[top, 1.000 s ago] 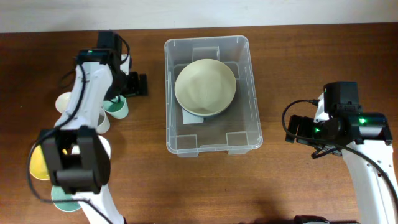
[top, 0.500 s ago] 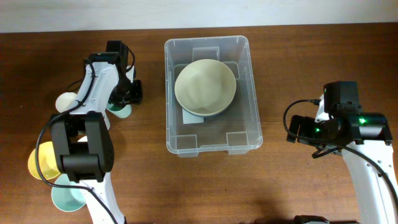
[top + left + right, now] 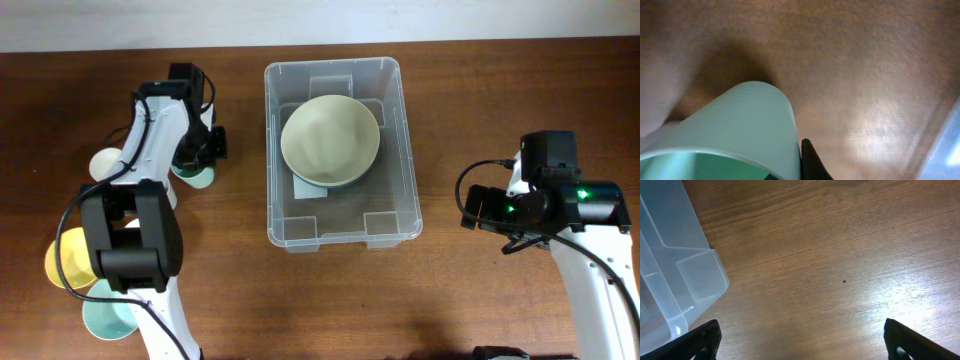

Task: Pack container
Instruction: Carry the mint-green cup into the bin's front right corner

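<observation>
As I judge it, the step in hand is to take the mint-green plastic cup (image 3: 740, 125) from the left side of the brown wooden counter (image 3: 480, 90) and put it into the large clear plastic rectangular container (image 3: 392, 215). The container stands in the middle of the counter, to the right of the cup and not touching it. A pale cream round bowl (image 3: 330, 138) lies in its far half.

The left hand (image 3: 205, 152) is low over the cup. In the left wrist view one black finger (image 3: 810, 161) is just beside the outer wall of the cup. The hand is clenched on the cup wall.

To do this well, the cup wall should sit fully between the two fingers before they lift, because a smooth thin wall probably slips. The lift should go straight up, since a white cup (image 3: 105, 163) stands near and could be pushed. The cup must then pass above the container rim and go down into the free near half. It should be let go only when it is low.

The right hand (image 3: 802, 342) is spread wide and holds nothing, over bare counter just beside a corner of the container. It is best kept out of the way there.
</observation>
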Tool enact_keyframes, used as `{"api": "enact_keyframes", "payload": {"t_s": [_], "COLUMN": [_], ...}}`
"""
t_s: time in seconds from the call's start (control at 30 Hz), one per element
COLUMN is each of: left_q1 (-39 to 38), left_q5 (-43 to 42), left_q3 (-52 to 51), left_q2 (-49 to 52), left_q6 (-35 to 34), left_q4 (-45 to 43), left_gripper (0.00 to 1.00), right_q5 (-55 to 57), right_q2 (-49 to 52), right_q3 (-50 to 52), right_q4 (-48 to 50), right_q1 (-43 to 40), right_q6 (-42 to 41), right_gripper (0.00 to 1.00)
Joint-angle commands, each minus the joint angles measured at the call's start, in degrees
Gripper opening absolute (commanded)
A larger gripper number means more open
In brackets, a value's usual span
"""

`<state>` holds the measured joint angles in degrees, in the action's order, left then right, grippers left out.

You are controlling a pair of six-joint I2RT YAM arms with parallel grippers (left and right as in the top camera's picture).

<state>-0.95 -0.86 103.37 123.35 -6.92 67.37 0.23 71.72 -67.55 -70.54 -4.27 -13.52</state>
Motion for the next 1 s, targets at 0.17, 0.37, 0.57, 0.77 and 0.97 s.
{"api": "enact_keyframes", "payload": {"t_s": [0.17,0.37,0.57,0.77,0.97], "left_q1": [-5.6,-18.4,-29.5,-38.0,-42.1], "left_q5": [0.9,0.5,-2.6,-2.6,-5.0], "left_q3": [23.9,34.8,33.1,31.3,24.2], "left_q2": [-4.2,-6.9,-6.8,-6.6,-6.4], "left_q6": [0.1,0.1,0.8,1.4,2.2], "left_q4": [15.5,21.7,22.5,21.7,15.8], "left_gripper": [0.01,0.01,0.01,0.01,0.01], "right_q5": [1.9,0.5,0.6,0.4,0.4], "right_q2": [-0.3,-0.3,-0.3,-0.3,-0.3], "right_q3": [0.1,0.1,0.1,0.1,0.1], "right_q4": [0.7,0.7,0.1,-0.7,-1.0], "right_q1": [-2.9,-6.3,-10.4,-12.7,-12.6], "right_q6": [-1.0,-1.0,-3.6,-3.6,-3.5], "right_gripper": [1.00,1.00,1.00,1.00,1.00]}}
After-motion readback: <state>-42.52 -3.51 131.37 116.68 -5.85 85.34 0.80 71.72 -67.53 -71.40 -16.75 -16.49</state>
